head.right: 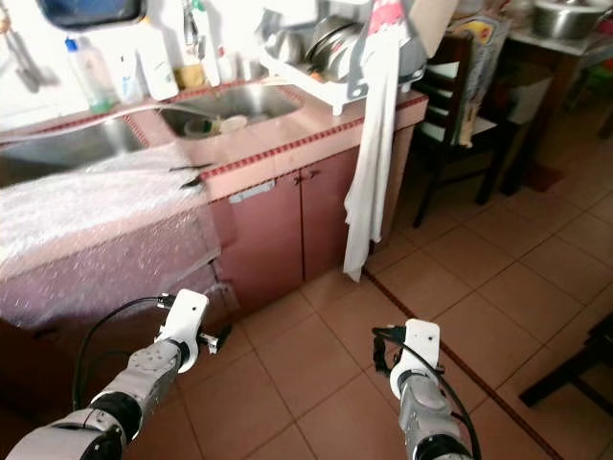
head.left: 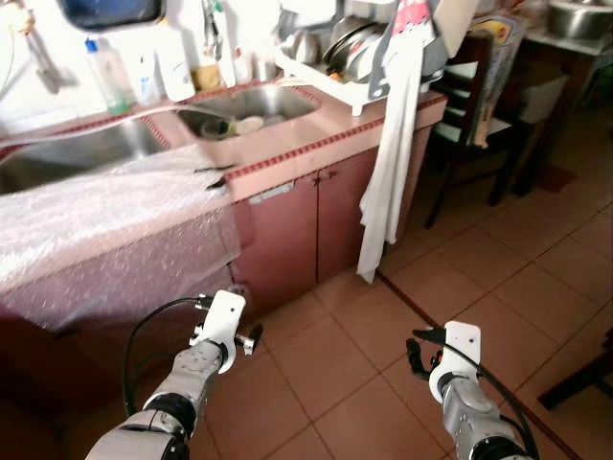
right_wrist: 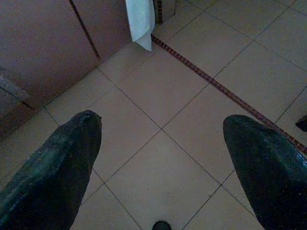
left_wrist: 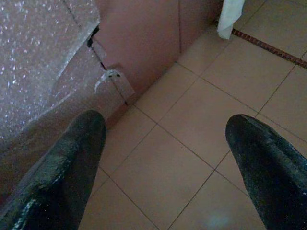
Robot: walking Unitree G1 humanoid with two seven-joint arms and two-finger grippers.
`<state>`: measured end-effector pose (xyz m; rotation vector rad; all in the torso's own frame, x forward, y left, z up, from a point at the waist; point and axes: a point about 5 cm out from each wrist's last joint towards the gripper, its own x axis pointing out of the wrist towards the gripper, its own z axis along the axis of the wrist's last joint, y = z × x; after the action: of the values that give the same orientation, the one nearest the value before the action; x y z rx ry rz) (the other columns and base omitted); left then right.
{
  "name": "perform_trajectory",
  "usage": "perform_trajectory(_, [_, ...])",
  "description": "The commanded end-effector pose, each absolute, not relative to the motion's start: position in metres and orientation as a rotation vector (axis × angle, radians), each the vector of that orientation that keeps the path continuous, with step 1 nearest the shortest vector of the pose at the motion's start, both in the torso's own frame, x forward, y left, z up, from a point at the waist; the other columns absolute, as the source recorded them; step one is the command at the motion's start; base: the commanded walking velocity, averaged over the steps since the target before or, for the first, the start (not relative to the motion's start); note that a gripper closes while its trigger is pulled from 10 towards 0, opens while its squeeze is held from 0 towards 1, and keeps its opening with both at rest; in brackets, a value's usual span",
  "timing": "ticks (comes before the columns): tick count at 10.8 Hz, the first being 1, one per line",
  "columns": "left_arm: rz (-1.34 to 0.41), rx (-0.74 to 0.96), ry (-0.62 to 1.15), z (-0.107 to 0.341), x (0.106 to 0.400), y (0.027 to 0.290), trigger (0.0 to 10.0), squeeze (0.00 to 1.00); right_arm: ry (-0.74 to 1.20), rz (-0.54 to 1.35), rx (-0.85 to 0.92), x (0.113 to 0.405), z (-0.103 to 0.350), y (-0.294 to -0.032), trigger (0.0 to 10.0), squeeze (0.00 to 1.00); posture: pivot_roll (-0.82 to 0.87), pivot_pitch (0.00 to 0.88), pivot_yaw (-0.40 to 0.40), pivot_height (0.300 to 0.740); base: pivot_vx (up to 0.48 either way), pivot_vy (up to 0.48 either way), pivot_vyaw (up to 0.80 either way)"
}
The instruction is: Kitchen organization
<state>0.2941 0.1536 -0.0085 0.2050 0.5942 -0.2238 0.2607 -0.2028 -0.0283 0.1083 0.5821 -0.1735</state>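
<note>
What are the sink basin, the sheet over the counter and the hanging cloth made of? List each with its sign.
Sink basin: apparently stainless steel, grey with a dull metallic sheen.
Sheet: likely clear plastic bubble wrap, translucent and speckled with glints.
Hanging cloth: white fabric, probably cotton, draping in soft folds.

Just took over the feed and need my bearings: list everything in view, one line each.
Counter: one, pink tiled, ahead on the left.
Sinks: two, steel, set in the counter.
Bubble wrap: one clear sheet, draped over the counter's near end.
Bottles: several, white and clear, behind the sinks.
Dish rack: one, white, holding metal dishes, counter's far end.
Cloth: one, white, hanging off the counter.
Cabinet doors: two, brown, shut.
Chair: one, dark, beyond the counter.
Floor: tan tiles.
Left gripper: open, high over the floor.
Right gripper: open, high over the floor.
</note>
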Motion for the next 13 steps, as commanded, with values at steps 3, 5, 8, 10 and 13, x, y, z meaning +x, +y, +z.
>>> perform_trajectory(3, [-0.223,0.205,0.595,-0.0072,0.2956,0.1548,10.0,0.0,0.581,-0.179,0.116,0.261,-0.0281,-0.2026,10.0,0.05,-0.03,0.0,0.057,0.74,0.0,-0.09,0.0])
perform_trajectory(5, [-0.223,0.202,0.6,-0.0082,0.2945,0.1552,10.0,0.0,0.584,-0.178,0.116,0.2598,-0.029,-0.2026,10.0,0.05,-0.03,0.0,0.057,0.74,0.0,-0.347,0.0])
perform_trajectory(8, [-0.22,0.195,0.602,-0.0088,0.294,0.1552,10.0,0.0,0.586,-0.181,0.116,0.2596,-0.0291,-0.2033,10.0,0.05,-0.03,0.0,0.055,0.74,0.0,-0.48,0.0])
perform_trajectory(10, [-0.22,0.194,0.605,-0.0091,0.2937,0.1554,10.0,0.0,0.588,-0.182,0.116,0.2592,-0.0294,-0.2036,10.0,0.05,-0.03,0.0,0.055,0.74,0.0,-0.48,0.0])
perform_trajectory(13, [-0.204,0.164,0.596,-0.008,0.2945,0.1564,10.0,0.0,0.59,-0.192,0.117,0.2584,-0.0298,-0.205,10.0,0.05,-0.03,0.0,0.059,0.74,0.0,-0.32,0.0])
